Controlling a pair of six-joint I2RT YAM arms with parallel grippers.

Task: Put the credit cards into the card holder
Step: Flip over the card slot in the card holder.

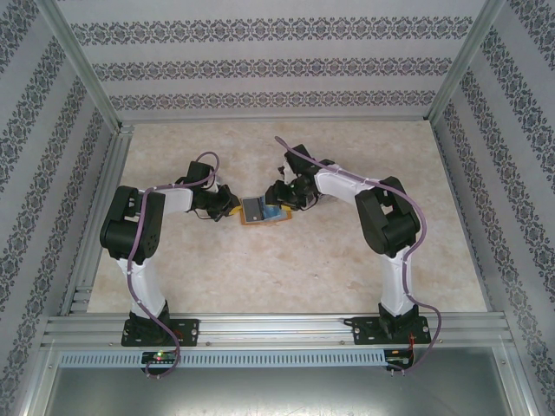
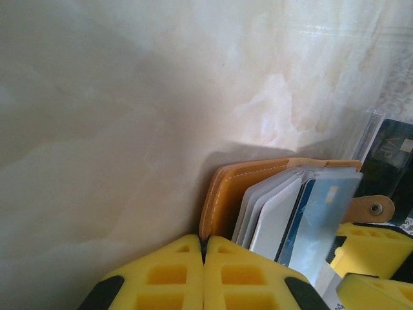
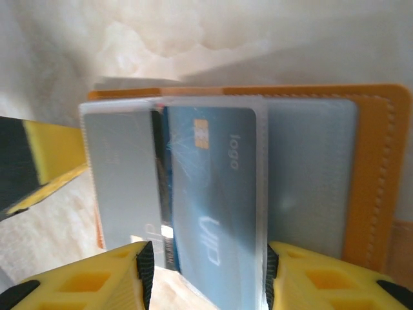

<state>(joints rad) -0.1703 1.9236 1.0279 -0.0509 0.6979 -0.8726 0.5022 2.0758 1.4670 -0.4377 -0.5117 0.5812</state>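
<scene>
Wallet (image 1: 260, 221) lies open mid-table (image 1: 303, 277), between the two grippers.

Left gripper (image 2: 204, 255): fingers pressed together, pinching the wallet's orange cover edge. The sleeves fan out just ahead of it.

Right gripper (image 3: 208, 265): half-wide, fingers open just above a blue card (image 3: 213, 194). Card lies straight ahead of the fingers, inside a clear sleeve (image 3: 310, 174) of the wallet. How far in, cannot tell.
</scene>
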